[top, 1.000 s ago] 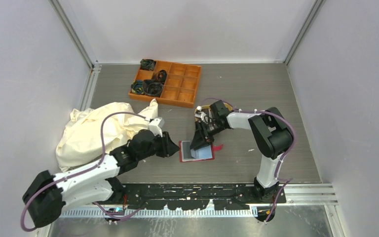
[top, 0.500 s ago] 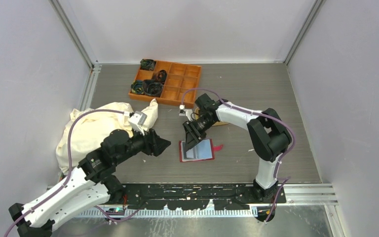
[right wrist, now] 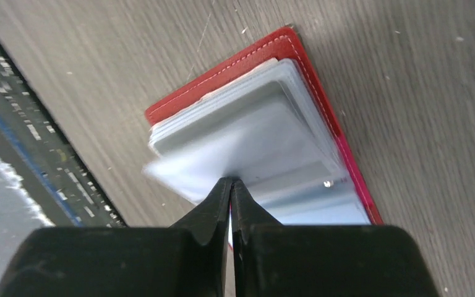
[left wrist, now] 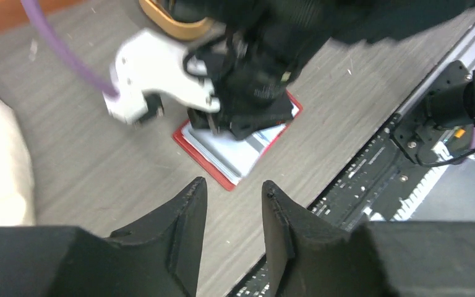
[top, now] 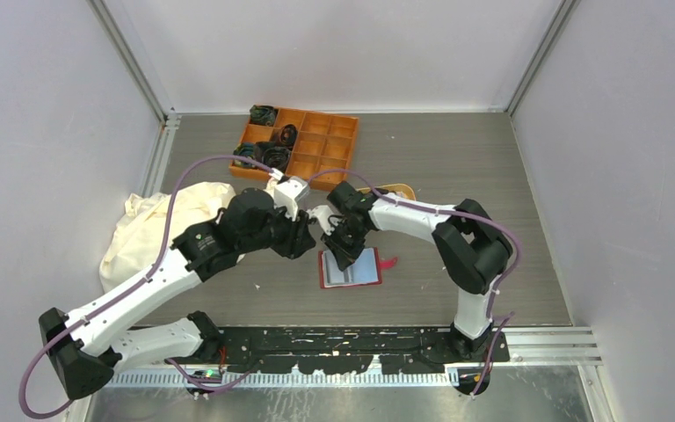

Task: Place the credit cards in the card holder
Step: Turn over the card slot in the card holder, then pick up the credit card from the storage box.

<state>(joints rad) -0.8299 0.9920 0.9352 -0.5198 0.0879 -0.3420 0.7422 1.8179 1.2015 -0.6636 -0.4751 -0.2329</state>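
The red card holder lies open on the table, its grey and light-blue pockets facing up. It also shows in the left wrist view and in the right wrist view. My right gripper is shut, and its tips rest on a pale, blurred pocket leaf of the holder. I cannot tell whether it pinches that leaf. My left gripper is open and empty, just left of the holder and above the table. No credit card shows in any view.
A tan oval tray lies behind the right arm. An orange compartment box with dark items stands at the back. A crumpled cream cloth lies at the left. A black rail runs along the near edge.
My left arm rose, lifting its gripper higher beside the holder's left edge. My right gripper moved down onto the holder's pockets.
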